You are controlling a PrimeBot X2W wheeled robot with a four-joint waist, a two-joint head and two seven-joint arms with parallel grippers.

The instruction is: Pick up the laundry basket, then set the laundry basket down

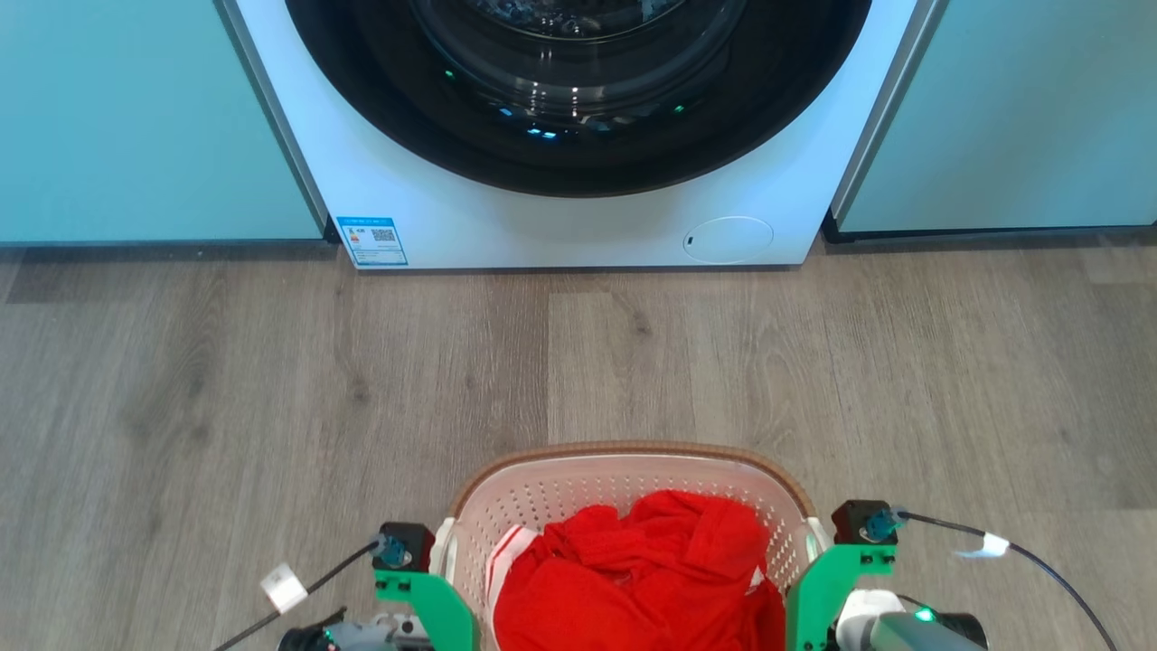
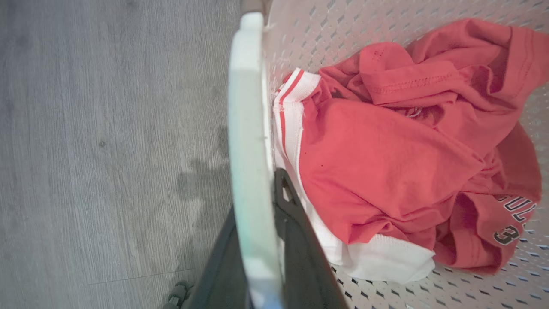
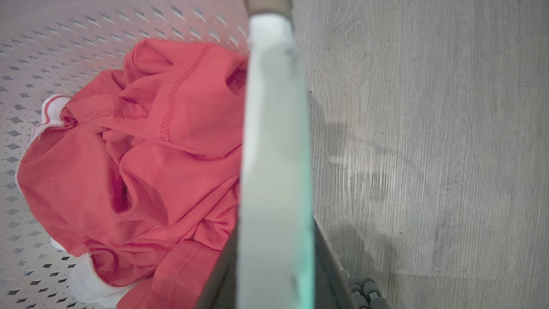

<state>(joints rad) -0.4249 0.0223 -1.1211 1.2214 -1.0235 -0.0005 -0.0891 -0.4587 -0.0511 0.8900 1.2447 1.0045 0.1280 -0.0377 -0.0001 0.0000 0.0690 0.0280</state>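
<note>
Grey wooden floor (image 1: 271, 380) fills most of the head view, with a white washing machine (image 1: 578, 226) at the far end between two pale teal cabinets (image 1: 136, 117). Its upper part is cut off by the top edge.

The laundry basket (image 1: 633, 457) is low in the middle of the head view, directly before the robot. Its near side is cut off by the bottom edge, so I cannot tell which axis is the long one. The line from handle to handle runs left to right, parallel to the machine front, and the opening faces up. A crumpled red garment (image 1: 633, 579) with white trim hides the bottom.

The left gripper (image 2: 257, 201) is clenched on the left handle (image 2: 248, 107), one dark finger inside the wall and one outside. The right gripper (image 3: 274, 240) is clamped on the right handle (image 3: 274, 107) in the same way; its fingertips are blurred. Whether the basket touches the floor, I cannot tell.

Bare floor lies between the far rim and the machine, and on both sides.
</note>
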